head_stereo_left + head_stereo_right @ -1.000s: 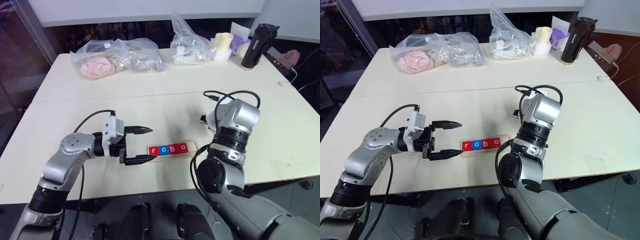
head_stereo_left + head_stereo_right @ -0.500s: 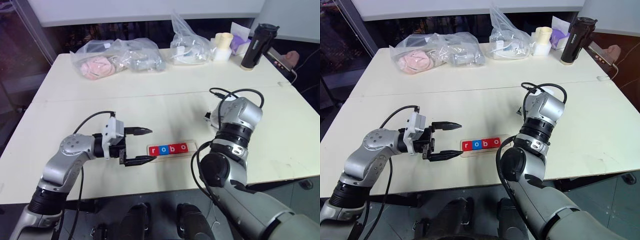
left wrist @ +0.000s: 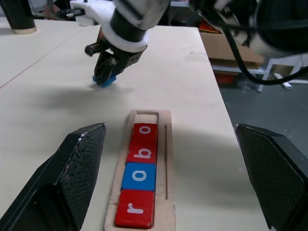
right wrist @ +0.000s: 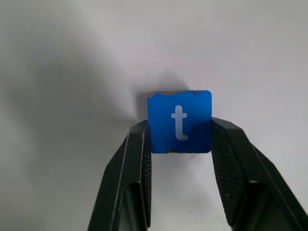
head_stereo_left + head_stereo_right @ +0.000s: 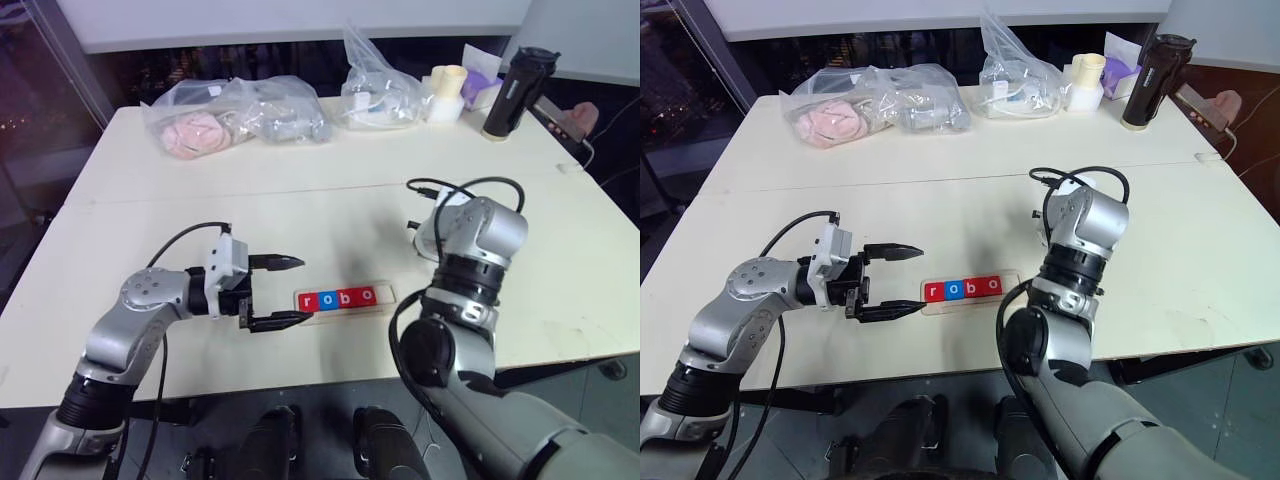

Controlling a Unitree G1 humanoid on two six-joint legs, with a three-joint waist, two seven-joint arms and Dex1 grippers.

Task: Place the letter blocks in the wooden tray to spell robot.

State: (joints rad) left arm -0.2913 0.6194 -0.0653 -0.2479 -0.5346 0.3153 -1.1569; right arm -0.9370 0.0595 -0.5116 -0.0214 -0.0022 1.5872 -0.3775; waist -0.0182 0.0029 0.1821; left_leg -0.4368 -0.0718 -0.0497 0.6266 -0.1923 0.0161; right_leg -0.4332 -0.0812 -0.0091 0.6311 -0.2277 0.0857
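While the left arm hasn't budged since a sec ago, the right gripper (image 4: 179, 139) has gone from spread to pinching the blue "t" block (image 4: 179, 121), one black finger on each side edge of the tile. In the left wrist view that gripper (image 3: 107, 77) points down at the tabletop w/ the blue tile at its tip, at or just off the surface, can't tell which. The right forearm has also shifted a little in the head views; its wrist bends steeply so the upper arm hides the fingers there.

Left gripper (image 5: 285, 292) is level, pointing toward the robot's right, fingers spread wide, just beside the left end of the wooden tray (image 5: 386, 294) but not touching it.

Tray lies flat near the front edge of the table (image 5: 300, 190), between the two arms. In it sit four blocks reading r, o, b, o: red "r" (image 3: 134, 208), blue "o" (image 3: 139, 175), red "b" (image 3: 143, 152), red "o" (image 3: 146, 130). Last slot at the tray's right end is bare wood. The "t" block is on the far side of the tray, near that end, apart from it.

Table is pale cream w/ a seam across the middle. Far edge: clear plastic bags (image 5: 235, 115), one w/ pink stuff, another bag (image 5: 375, 95), a cream cup (image 5: 446, 90), a black bottle (image 5: 510, 92). A power strip w/ a pinkish thing by it at the far right corner.
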